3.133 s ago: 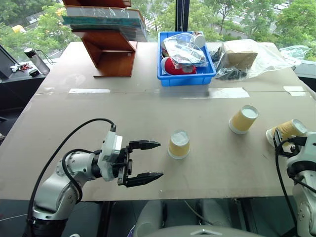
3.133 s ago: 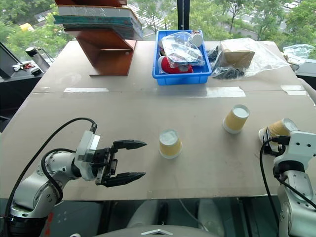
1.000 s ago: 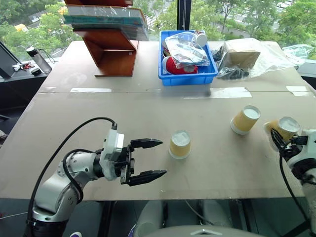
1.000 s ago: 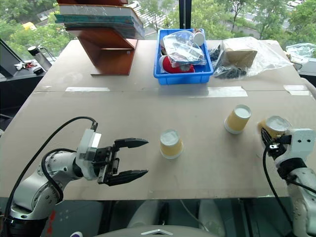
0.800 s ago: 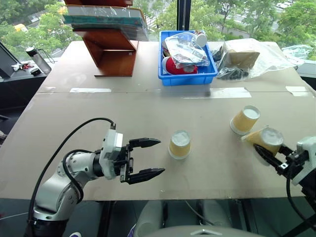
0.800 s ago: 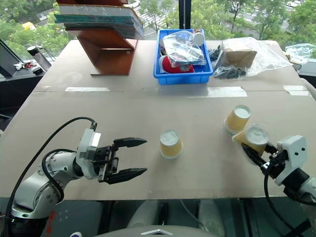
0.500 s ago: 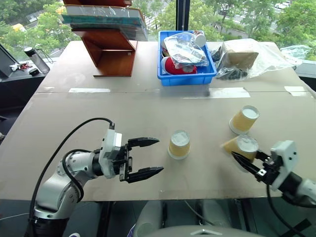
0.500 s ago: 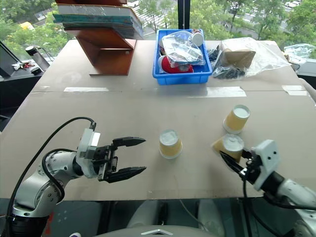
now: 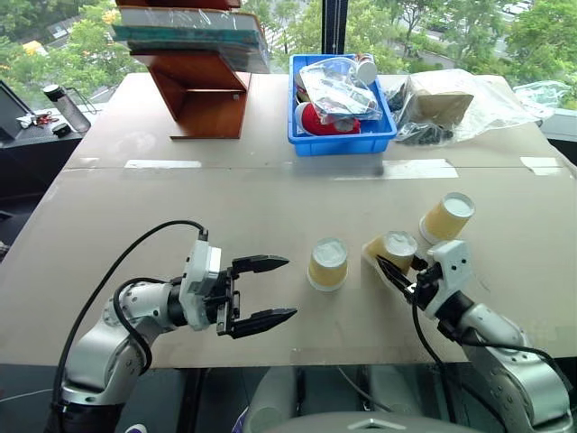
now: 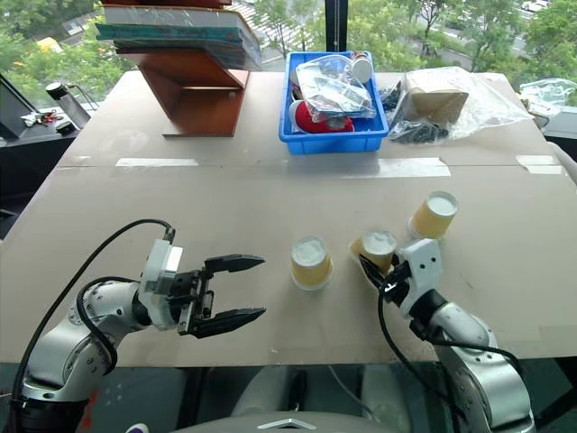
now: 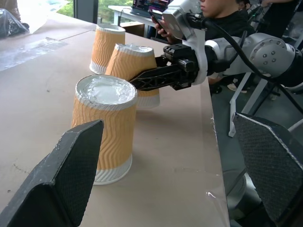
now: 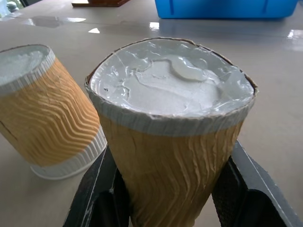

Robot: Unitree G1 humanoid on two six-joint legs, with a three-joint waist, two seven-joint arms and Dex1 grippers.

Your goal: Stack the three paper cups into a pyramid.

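Note:
All three paper cups are base-up. The middle cup (image 9: 327,263) stands on the table near the front edge. Just to its right, my right gripper (image 9: 386,266) is shut on a second cup (image 9: 393,251), which tilts with its white base up; in the right wrist view this cup (image 12: 173,142) sits between the black fingers (image 12: 97,196), with the middle cup (image 12: 42,109) close beside it. The third cup (image 9: 446,217) stands further right and back. My left gripper (image 9: 288,289) is open and level, left of the middle cup, apart from it.
A blue bin (image 9: 341,142) of packets, a wooden stand (image 9: 203,95) with books and a plastic-wrapped box (image 9: 451,101) line the far side. A bottle (image 9: 65,110) stands off to the left. A person (image 11: 222,19) sits beyond the table's right end.
My right gripper has carried its cup leftward from the table's right edge, past the third cup, to just beside the middle cup. The left gripper has stayed open in place.

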